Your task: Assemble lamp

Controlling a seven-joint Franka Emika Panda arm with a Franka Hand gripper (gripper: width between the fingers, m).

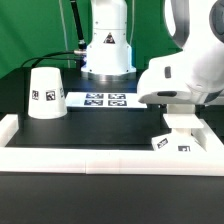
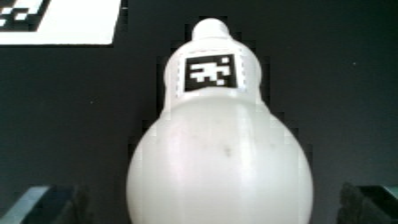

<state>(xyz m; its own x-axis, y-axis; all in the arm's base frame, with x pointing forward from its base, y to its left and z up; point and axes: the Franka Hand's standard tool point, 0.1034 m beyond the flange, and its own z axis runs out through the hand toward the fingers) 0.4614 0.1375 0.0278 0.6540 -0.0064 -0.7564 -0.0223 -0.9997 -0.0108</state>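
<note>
As the bulb (image 2: 222, 140) lies on the dark table (image 2: 71, 120) squarely between the spread fingers of the gripper (image 2: 199, 205) — long axis crossing their closing line, neck toward the marker board (image 2: 54, 20) — the jaws stand wide, holding nothing.

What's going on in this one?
The arm's hand is over the lamp's bulb, which lies on the black table between the open fingers, not yet gripped. The shade stands by itself at the exterior view's left, beside the marker board.
</note>
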